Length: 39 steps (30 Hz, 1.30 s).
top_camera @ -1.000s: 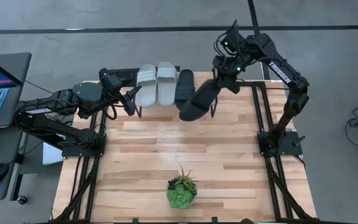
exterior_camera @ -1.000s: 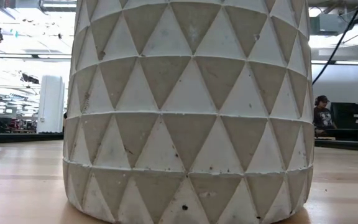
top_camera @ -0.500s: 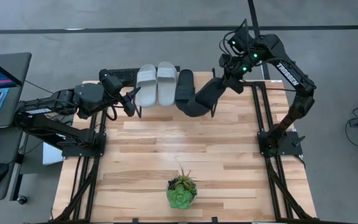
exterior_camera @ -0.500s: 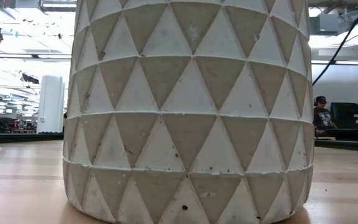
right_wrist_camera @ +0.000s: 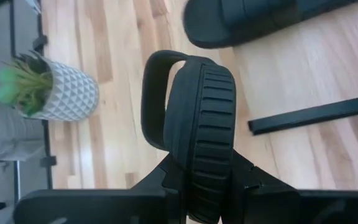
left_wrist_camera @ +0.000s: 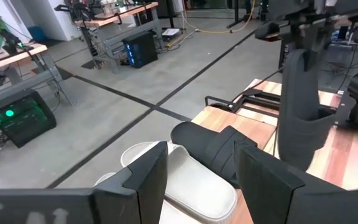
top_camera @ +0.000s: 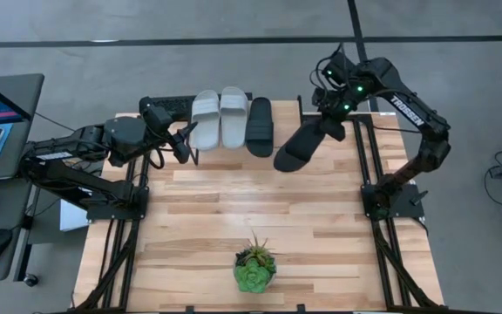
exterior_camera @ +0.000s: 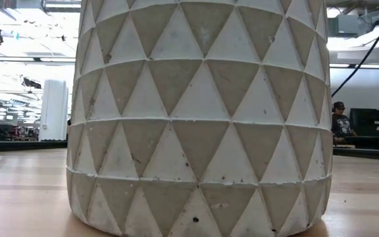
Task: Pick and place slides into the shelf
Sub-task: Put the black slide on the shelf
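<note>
Because three slides are already lying side by side on the shelf (top_camera: 168, 106) at the table's far edge, I am clamping my right gripper (top_camera: 331, 125) on the last black slide (top_camera: 301, 145), carrying it above the open slot beside them.

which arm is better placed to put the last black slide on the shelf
The right. Its gripper is already shut on the last black slide, held beside the other black slide on the shelf. The left gripper is open and empty at the shelf's opposite end, by the grey slides.
</note>
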### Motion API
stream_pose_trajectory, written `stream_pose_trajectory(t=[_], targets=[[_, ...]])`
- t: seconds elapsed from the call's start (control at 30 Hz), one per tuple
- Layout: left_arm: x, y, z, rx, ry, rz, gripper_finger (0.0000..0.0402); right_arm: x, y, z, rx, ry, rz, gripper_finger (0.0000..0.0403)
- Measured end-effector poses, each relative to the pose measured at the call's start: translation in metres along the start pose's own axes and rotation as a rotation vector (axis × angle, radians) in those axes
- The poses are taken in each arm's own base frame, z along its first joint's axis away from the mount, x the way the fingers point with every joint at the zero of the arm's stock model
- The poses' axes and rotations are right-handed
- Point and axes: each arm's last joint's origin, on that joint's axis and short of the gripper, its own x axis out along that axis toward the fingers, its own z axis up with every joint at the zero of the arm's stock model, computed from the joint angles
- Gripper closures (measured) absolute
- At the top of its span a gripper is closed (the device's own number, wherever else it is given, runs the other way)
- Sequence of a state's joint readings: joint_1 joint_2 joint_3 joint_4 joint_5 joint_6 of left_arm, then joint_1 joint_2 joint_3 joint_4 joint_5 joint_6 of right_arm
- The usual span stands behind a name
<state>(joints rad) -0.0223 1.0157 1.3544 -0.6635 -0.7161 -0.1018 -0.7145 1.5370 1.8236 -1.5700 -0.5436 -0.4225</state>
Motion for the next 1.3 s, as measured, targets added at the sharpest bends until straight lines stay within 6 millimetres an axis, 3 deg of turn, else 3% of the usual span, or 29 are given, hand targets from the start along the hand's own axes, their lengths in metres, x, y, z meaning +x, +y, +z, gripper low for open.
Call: stream_pose_trajectory(t=[0.3,0.53,0.93,1.3], targets=[[-0.001,-0.001,0.000,-0.036,0.000,-0.007,0.0227,0.003,-0.021,0.000,0.002,0.029,-0.040,0.0359],[0.002,-0.005,-0.001,-0.041,0.004,-0.015,0.0227,-0.015,-0.020,0.003,-0.060,-0.032,-0.080,0.0359],[0.016,-0.020,-0.005,-0.011,0.043,-0.019,0.0227,-0.015,-0.020,0.003,-0.114,-0.005,-0.125,0.0359],[0.017,-0.021,-0.005,-0.007,0.043,-0.010,0.0227,-0.015,-0.021,0.003,-0.159,0.006,-0.136,0.0359]])
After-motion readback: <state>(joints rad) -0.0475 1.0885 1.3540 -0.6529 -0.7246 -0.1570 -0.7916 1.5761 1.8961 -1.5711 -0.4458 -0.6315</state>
